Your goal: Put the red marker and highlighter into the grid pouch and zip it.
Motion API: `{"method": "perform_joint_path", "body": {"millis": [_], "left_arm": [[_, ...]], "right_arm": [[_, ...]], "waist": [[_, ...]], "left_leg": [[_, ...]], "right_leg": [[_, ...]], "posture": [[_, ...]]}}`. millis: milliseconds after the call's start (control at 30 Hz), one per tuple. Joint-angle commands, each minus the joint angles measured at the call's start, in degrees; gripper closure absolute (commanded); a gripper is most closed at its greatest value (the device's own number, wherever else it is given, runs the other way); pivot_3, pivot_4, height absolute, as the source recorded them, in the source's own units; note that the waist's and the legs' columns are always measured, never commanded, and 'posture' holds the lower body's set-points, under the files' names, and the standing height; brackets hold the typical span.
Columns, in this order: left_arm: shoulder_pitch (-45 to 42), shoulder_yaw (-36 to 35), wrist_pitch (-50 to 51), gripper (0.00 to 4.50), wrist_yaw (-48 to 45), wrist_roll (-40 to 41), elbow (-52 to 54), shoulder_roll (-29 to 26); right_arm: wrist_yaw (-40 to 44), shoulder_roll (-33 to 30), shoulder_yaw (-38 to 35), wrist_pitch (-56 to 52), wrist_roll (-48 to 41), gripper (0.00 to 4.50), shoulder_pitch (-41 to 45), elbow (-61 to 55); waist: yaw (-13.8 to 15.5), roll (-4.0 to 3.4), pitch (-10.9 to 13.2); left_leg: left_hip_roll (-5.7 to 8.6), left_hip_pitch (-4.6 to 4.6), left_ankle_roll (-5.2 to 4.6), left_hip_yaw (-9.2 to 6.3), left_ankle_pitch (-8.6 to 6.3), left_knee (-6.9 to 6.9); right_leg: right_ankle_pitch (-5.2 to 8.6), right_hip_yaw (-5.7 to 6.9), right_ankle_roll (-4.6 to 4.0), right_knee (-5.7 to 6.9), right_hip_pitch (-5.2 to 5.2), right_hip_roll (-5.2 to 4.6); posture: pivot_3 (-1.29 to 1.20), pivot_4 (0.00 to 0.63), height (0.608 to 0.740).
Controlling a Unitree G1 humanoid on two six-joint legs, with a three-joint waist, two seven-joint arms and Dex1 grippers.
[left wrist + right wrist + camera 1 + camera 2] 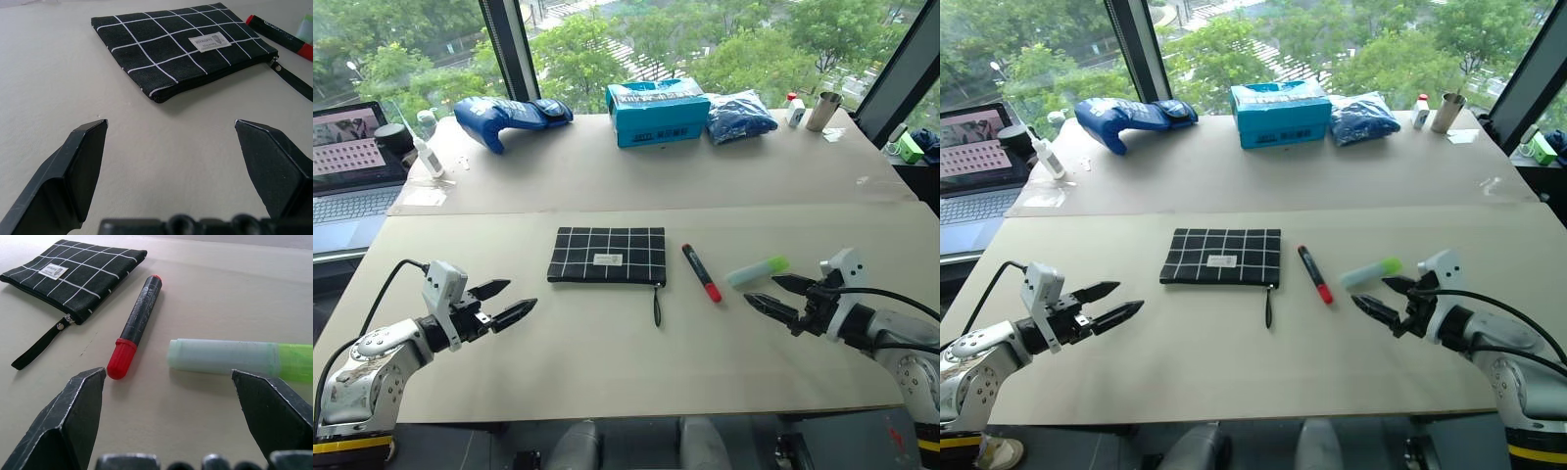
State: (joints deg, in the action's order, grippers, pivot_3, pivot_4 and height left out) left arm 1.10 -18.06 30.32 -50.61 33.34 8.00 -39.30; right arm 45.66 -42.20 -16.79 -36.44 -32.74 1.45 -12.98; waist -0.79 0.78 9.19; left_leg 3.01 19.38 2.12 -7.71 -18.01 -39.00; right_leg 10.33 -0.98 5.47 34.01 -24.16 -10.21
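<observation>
A: Working across from nine o'clock, how did the counter (607, 372) look?

B: The left tool (501, 303) hung low at eight o'clock, fingers spread, pinching nothing. The grid pouch (608, 256) lay flat at the centre, its pull cord trailing toward six. Just beside it toward three lay the red marker (701, 272), red end nearest the robot, then the highlighter (757, 270), apart from the marker. The right tool (781, 297) sat just short of the highlighter, also spread and empty.

A: What could have gone wrong?

B: I'd judge the zip looked shut, so the pouch might slide when pulled unless one tool pinned it. The round highlighter could roll away from a glancing finger.

A: And the surroundings?

B: A pale, smooth counter by big windows with trees outside; a laptop (352, 162) at ten o'clock, blue bags (504, 117) and a teal box (658, 111) at twelve.
</observation>
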Motion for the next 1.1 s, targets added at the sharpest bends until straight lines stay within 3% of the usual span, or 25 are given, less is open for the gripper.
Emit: {"method": "perform_joint_path", "body": {"millis": [33, 67, 200, 400, 533, 633, 733, 833, 1100], "left_arm": [[-1.4, -0.1, -1.5, 0.0, 1.1, -1.2, -1.4, 0.1], [-1.6, 0.1, -1.7, 0.0, 0.9, -1.4, -2.1, 0.2], [-2.7, 4.0, -9.0, 0.0, -4.6, -6.7, -7.3, -2.1], [-4.9, 10.2, -26.1, 0.0, -7.6, -19.2, -13.2, -7.2], [-10.3, 13.2, -37.8, 0.0, -7.4, -25.5, -20.3, -8.1], [-16.6, 15.6, -46.9, 0.0, -4.6, -30.5, -26.9, -6.9], [-21.2, 18.4, -52.6, 0.0, -4.3, -32.7, -31.6, -5.1], [-24.2, 21.1, -57.3, 0.0, -4.3, -35.4, -35.7, -4.3], [-33.6, 26.1, -68.4, 0.0, 2.1, -44.1, -49.2, -3.7]], "right_arm": [[-0.2, -0.1, -1.9, 1.5, -0.4, 0.01, 0.2, -1.6], [-0.4, 0.0, -1.8, 1.4, -0.3, 0.01, 0.2, -1.6], [-1.6, 1.1, -3.4, -0.7, -3.6, 1.01, 3.3, -1.3], [1.2, -0.2, -0.9, -2.4, -7.0, 3.11, 5.8, -6.5], [1.3, 1.8, 4.8, -4.3, -9.3, 4.47, 10.0, -11.3], [0.4, 5.6, 12.9, -5.3, -7.9, 4.47, 14.4, -12.1], [-5.2, 10.4, 22.7, -4.4, 2.1, 4.47, 20.8, -5.0], [-5.4, 14.5, 30.6, -1.9, 8.2, 4.47, 26.3, -0.5], [-7.9, 18.2, 43.4, 6.3, 26.9, 4.47, 35.4, 15.9]], "waist": [[0.0, 0.0, 0.0], [0.0, 0.0, 0.0], [0.0, 0.0, 0.0], [0.0, 0.0, 0.0], [0.0, 0.01, 0.0], [0.0, 0.03, 0.0], [-0.1, 0.05, 0.0], [-0.3, 0.05, 0.0], [-0.2, 0.07, 0.0]], "left_leg": [[0.0, 0.0, 0.0, 0.0, 0.0, 0.0], [0.0, 0.0, 0.0, 0.0, 0.0, 0.0], [0.0, -0.01, 0.0, 0.01, 0.0, 0.0], [0.0, 0.01, 0.0, 0.01, 0.0, 0.05], [-0.01, 0.0, 0.0, 0.01, 0.0, 0.04], [-0.02, -0.03, 0.01, 0.01, 0.0, 0.04], [-0.01, -0.03, 0.04, 0.01, 0.02, 0.03], [0.02, 0.02, 0.21, 0.01, 0.12, 0.02], [0.04, 0.07, 0.47, 0.0, 0.27, 0.03]], "right_leg": [[0.0, 0.0, 0.0, 0.0, 0.0, 0.0], [0.0, 0.0, 0.0, 0.0, 0.0, 0.0], [0.0, 0.0, 0.0, 0.0, 0.01, 0.0], [0.0, 0.0, -0.01, -0.03, -0.04, 0.0], [0.0, 0.01, -0.01, -0.03, -0.02, 0.0], [0.0, 0.03, -0.01, 0.0, -0.01, 0.01], [-0.01, 0.03, -0.01, 0.0, -0.02, 0.01], [-0.03, 0.03, 0.0, 0.04, -0.08, 0.0], [-0.08, 0.1, 0.06, 0.05, -0.07, -0.01]], "posture": [[0.0, 0.15, 0.74], [0.0, 0.15, 0.74], [0.0, 0.15, 0.74], [0.0, 0.15, 0.74], [0.0, 0.15, 0.74], [0.0, 0.15, 0.74], [0.0, 0.15, 0.74], [0.0, 0.15, 0.74], [0.0, 0.15, 0.74]]}}
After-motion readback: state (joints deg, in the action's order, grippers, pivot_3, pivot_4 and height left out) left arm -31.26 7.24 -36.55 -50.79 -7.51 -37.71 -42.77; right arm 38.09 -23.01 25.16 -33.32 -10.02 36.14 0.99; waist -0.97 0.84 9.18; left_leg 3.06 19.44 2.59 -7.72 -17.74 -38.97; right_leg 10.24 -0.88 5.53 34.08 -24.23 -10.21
